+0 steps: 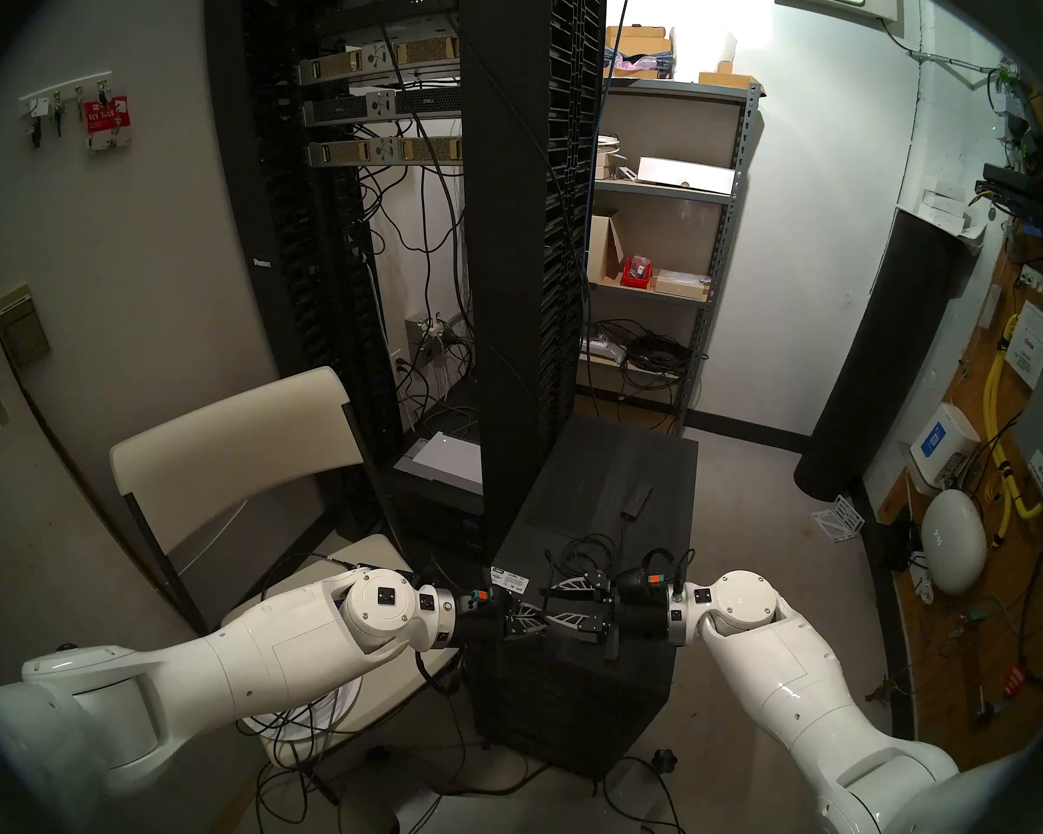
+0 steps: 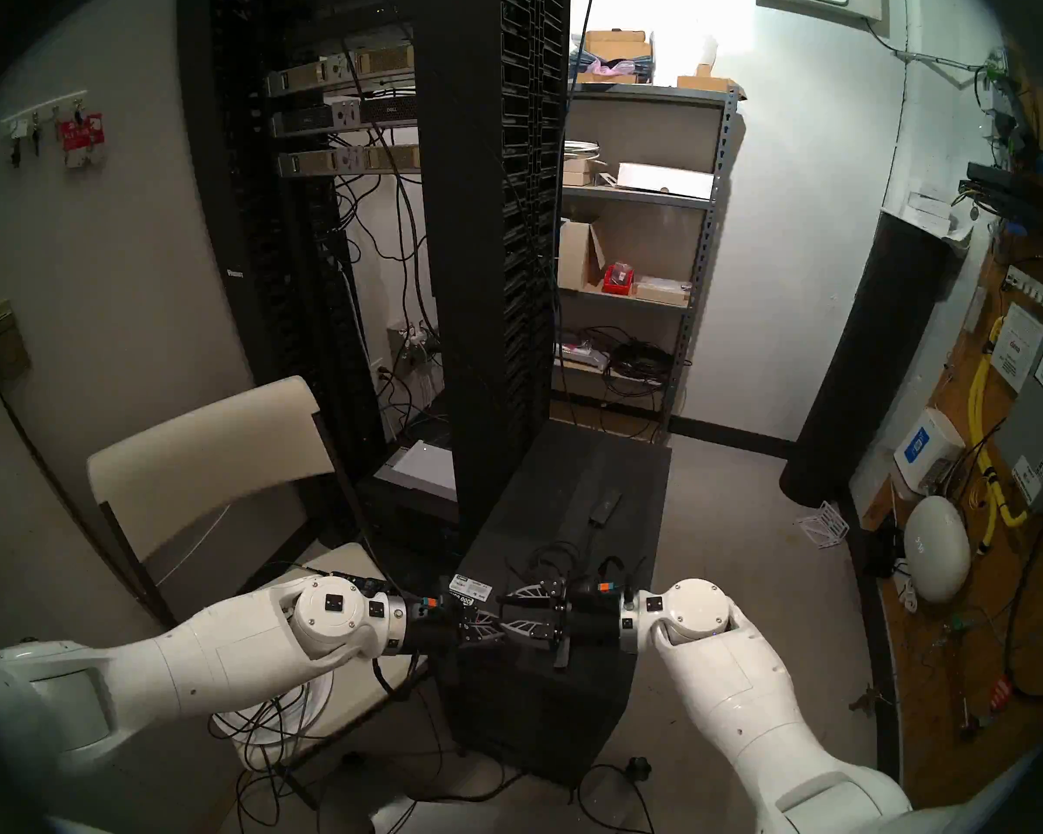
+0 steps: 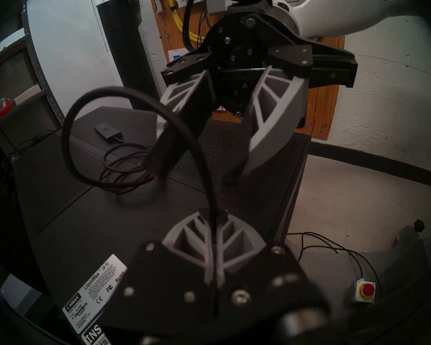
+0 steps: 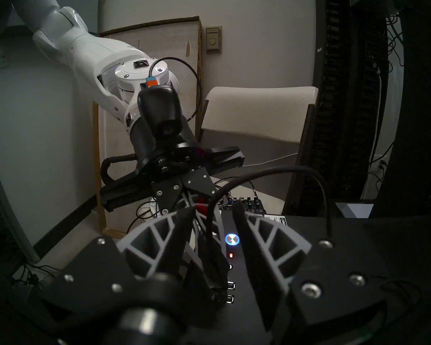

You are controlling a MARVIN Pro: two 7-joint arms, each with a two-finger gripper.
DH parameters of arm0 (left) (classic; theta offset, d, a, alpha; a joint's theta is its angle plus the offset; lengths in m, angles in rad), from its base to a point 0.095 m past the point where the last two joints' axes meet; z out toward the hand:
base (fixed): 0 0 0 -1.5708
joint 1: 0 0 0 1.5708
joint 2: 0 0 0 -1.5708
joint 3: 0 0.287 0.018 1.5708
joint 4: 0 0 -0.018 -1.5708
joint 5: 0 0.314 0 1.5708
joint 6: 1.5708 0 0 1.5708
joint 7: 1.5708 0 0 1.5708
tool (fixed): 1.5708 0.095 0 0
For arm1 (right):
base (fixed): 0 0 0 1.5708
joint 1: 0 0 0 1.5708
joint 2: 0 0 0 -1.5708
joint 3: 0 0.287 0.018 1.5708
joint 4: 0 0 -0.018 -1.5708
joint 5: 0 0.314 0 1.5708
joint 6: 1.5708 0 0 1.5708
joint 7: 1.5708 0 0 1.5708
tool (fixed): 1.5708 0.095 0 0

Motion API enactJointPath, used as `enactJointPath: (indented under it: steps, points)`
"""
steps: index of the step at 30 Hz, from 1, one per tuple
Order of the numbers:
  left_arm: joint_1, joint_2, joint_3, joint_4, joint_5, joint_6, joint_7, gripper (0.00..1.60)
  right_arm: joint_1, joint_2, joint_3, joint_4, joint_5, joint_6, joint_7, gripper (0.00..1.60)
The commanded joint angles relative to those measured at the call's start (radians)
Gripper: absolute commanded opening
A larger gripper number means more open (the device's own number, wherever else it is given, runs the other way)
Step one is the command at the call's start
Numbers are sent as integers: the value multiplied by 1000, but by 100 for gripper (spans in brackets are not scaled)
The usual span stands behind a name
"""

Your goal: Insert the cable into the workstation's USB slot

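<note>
The black workstation (image 1: 627, 465) stands on the floor between my arms, white sticker at its front edge. The cable's flat adapter box (image 1: 636, 497) and loose coil (image 1: 585, 547) lie on its mesh top (image 3: 85, 212). My left gripper (image 1: 540, 620) is shut on the cable (image 3: 204, 162), which loops up from its fingertips (image 3: 219, 227). My right gripper (image 1: 548, 605) is open, facing the left one, its fingers either side of the cable. In the right wrist view the cable drops between my open right gripper (image 4: 212, 210) to a dark plug end beside two USB slots (image 4: 230, 284).
The tall server rack (image 1: 531, 213) stands right behind the workstation. A cream folding chair (image 1: 236, 453) is to the left, metal shelves (image 1: 657, 243) at the back. A lit power button (image 4: 232, 238) sits above the slots. An emergency stop button (image 3: 365, 291) and cables lie on the floor.
</note>
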Motion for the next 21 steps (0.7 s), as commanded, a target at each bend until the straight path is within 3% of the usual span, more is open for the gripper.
enactJointPath:
  steps: [1,14,21]
  points:
    - [-13,-16,-7,5,2,-12,5,0,0,-7,3,-24,5,1,-4,104]
    - [-16,-28,3,36,26,-25,10,0,-10,-6,12,-32,5,0,-3,110]
    - [-41,-37,18,72,41,-46,-45,0,-11,-8,15,-31,5,-1,-1,110]
